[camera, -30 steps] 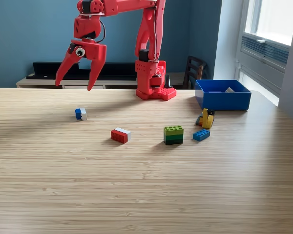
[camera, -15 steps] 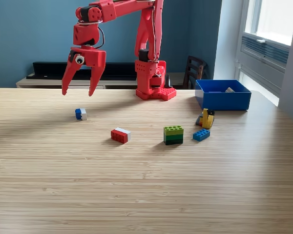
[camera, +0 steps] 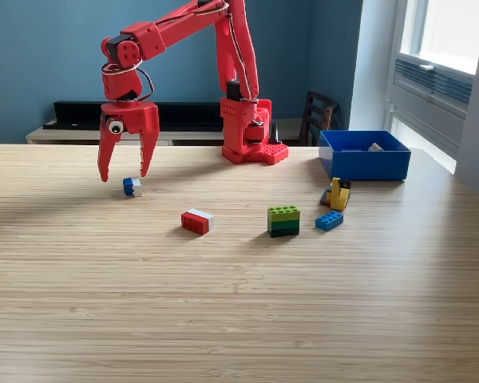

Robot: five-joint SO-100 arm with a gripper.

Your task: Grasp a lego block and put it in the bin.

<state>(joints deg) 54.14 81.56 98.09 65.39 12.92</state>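
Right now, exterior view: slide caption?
Open red gripper hovers over blue-and-white block; blue bin waits right.

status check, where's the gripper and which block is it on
Gripper open, empty, fingertips pointing down just behind the blue-and-white block. Block not gripped, on the table. Bin far off at the exterior view's right. Nothing in the way.

A pale wood-grain worktop carries everything. Toward the exterior view's left lies a blue and white block. Near the middle sit a red and white block and a green stacked block. Further right are a small blue block, a yellow block cluster, and the blue bin. The red arm base stands at the back.
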